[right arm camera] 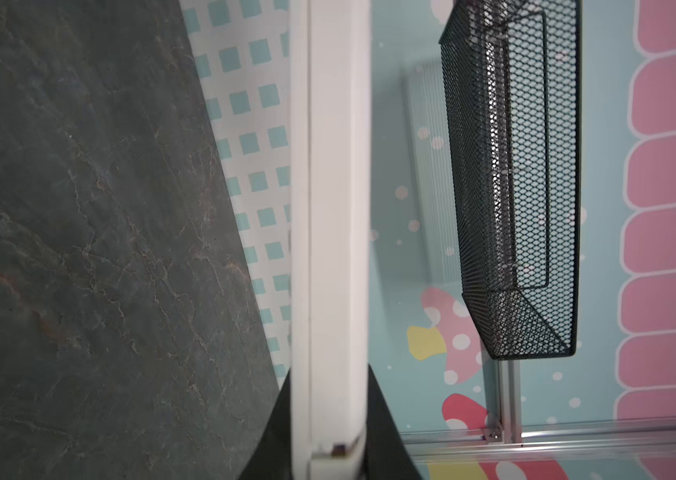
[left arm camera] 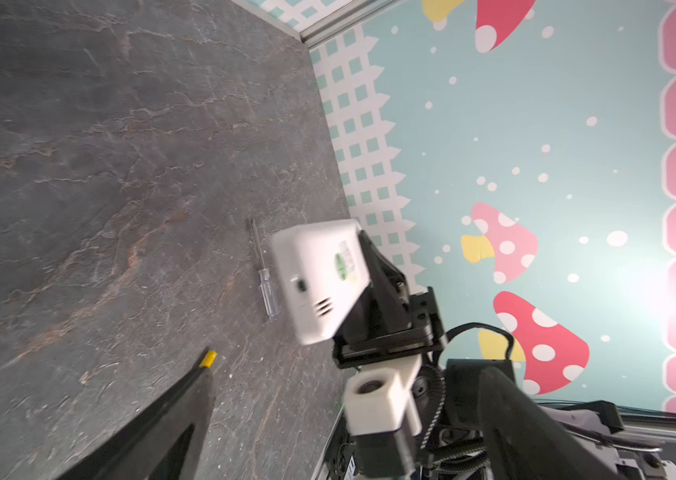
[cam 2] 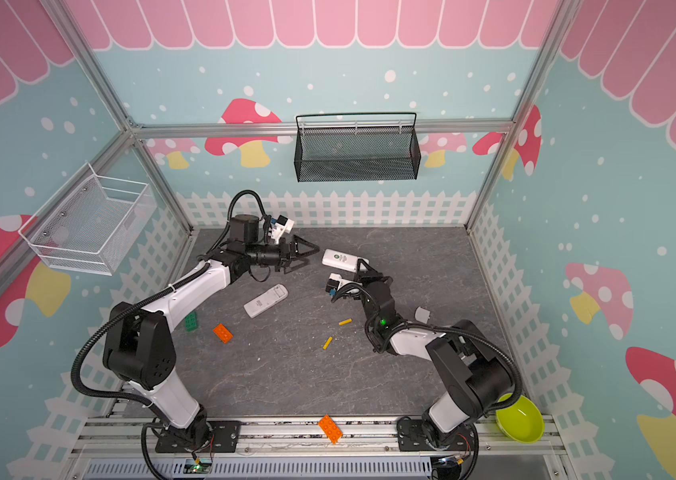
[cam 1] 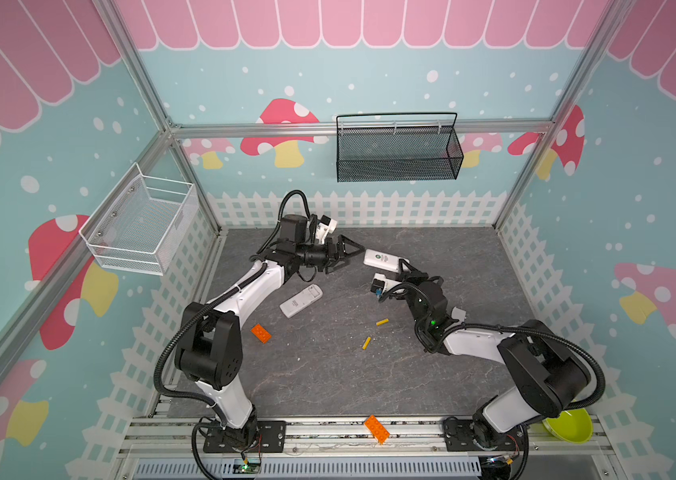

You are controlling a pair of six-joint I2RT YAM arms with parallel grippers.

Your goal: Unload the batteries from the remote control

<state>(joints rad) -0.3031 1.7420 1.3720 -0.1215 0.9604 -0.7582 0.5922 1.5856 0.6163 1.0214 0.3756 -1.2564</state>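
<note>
My right gripper (cam 1: 401, 266) is shut on one end of a white remote control (cam 1: 379, 258) with a green sticker, holding it above the back of the table. In the right wrist view the remote (right arm camera: 330, 208) runs edge-on between the two black fingers. My left gripper (cam 1: 347, 257) stands open just to the left of the remote, apart from it. Two yellow batteries (cam 1: 382, 322) (cam 1: 366, 342) lie loose on the table, nearer the front. One yellow battery end (left arm camera: 208, 358) shows past a left fingertip in the left wrist view.
A second white remote (cam 1: 301, 301) lies flat left of centre. A clear-handled screwdriver (left arm camera: 265, 286) lies under the held remote. A small pale cover (cam 2: 422, 313) sits by the right arm. Orange bricks (cam 1: 260, 333) (cam 1: 377, 429), a green brick (cam 2: 191, 322), a green bowl (cam 2: 519, 419) and wall baskets (cam 1: 398, 151) (cam 1: 143, 226) surround the work area.
</note>
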